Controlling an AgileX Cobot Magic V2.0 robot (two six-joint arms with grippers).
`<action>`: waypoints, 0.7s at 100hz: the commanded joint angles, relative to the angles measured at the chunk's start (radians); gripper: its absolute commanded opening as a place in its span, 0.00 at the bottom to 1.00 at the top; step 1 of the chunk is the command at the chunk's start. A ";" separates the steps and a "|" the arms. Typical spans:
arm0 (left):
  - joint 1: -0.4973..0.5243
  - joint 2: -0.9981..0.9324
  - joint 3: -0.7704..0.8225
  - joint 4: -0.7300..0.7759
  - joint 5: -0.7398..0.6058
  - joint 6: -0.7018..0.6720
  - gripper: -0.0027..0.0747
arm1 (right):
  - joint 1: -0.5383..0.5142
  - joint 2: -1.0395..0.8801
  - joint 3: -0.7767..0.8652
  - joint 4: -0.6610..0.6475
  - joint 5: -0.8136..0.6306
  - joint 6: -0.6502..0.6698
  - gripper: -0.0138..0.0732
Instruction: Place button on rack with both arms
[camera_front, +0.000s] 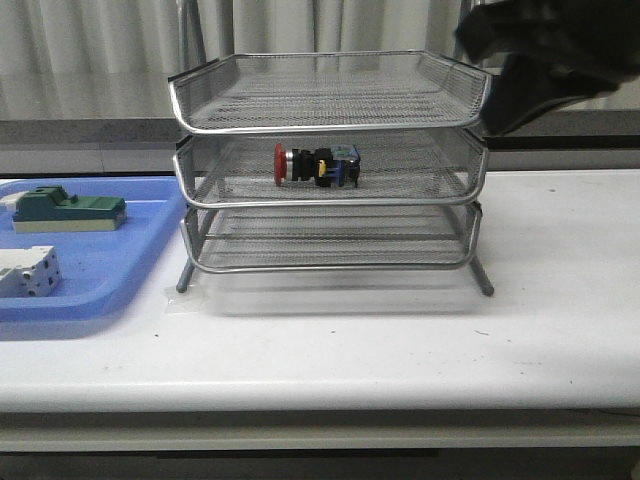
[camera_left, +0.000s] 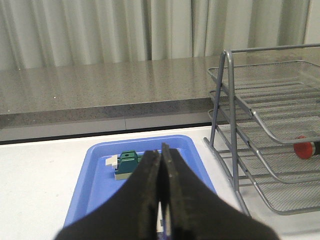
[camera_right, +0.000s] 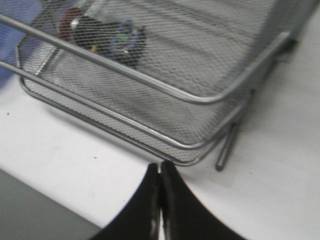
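Blue tray (camera_front: 100, 270), far left of the white worktop (camera_front: 560, 320): held a green block (camera_front: 68, 210) and a white-grey block (camera_front: 28, 272); no lettering legible on either. Left pincer (camera_left: 161, 200): above the tray, fingers pressed together, empty. Rack (camera_front: 330, 105), centre: three mesh tiers. Button (camera_front: 315, 165): lay on its side in the middle tier, red head leftward; no marking readable. Right pincer (camera_right: 160, 200): above the worktop near the rack's corner, fingers together, empty.

Pale pleated curtains (camera_front: 90, 50) hang behind the white table (camera_front: 560, 300); a grey speckled ledge (camera_left: 100, 90) runs below them.
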 joint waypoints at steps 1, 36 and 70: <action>0.000 0.008 -0.027 -0.019 -0.063 -0.012 0.01 | -0.060 -0.108 0.011 -0.009 -0.021 -0.001 0.09; 0.000 0.008 -0.027 -0.019 -0.063 -0.012 0.01 | -0.242 -0.456 0.187 -0.015 -0.003 -0.001 0.09; 0.000 0.008 -0.027 -0.019 -0.063 -0.012 0.01 | -0.279 -0.787 0.360 -0.017 -0.005 -0.001 0.09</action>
